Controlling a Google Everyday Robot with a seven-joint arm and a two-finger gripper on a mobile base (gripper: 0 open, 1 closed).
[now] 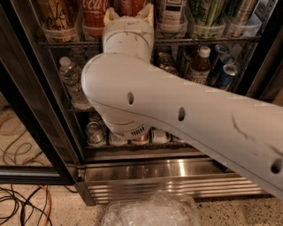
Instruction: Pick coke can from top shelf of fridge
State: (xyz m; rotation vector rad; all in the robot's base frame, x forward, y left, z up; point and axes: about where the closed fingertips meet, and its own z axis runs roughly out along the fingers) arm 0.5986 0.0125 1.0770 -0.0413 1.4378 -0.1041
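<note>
My claw is spread wide at the top shelf, straddling an upright red can. The scripted coke can stands just beside, at 9 o'clock.

At the top centre of your frame, the gripper sits at the top shelf of the fridge. Its 2 fingertips are spread either side of a red can. The coke can stands just left.

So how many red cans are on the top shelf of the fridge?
2: one Coca-Cola can left of the gripper, another red can right at the gripper. The arm may hide more.
</note>
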